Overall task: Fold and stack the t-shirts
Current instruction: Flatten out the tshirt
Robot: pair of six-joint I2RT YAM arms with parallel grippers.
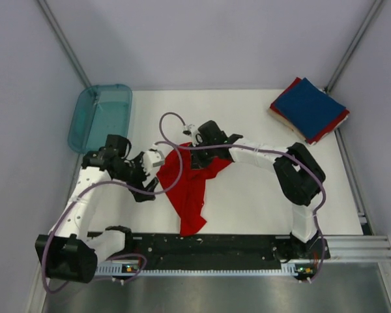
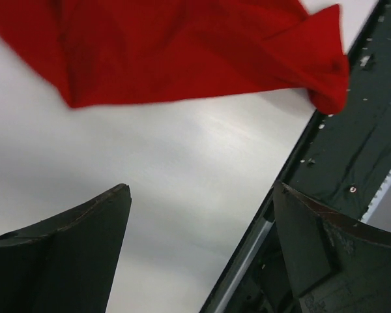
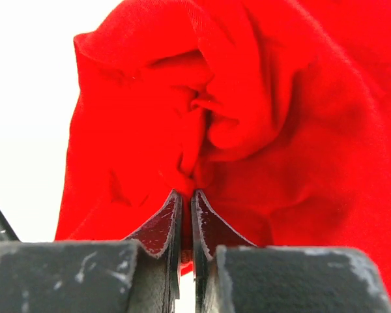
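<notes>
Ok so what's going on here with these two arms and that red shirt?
Two robot arms are working on a red t-shirt that lies crumpled in the middle of the table. The right gripper is shut on a bunched fold of it. The left gripper is open beside the shirt, holding nothing. A folded pile, navy on top, sits at the far right corner, so this shirt is not yet folded.
</notes>
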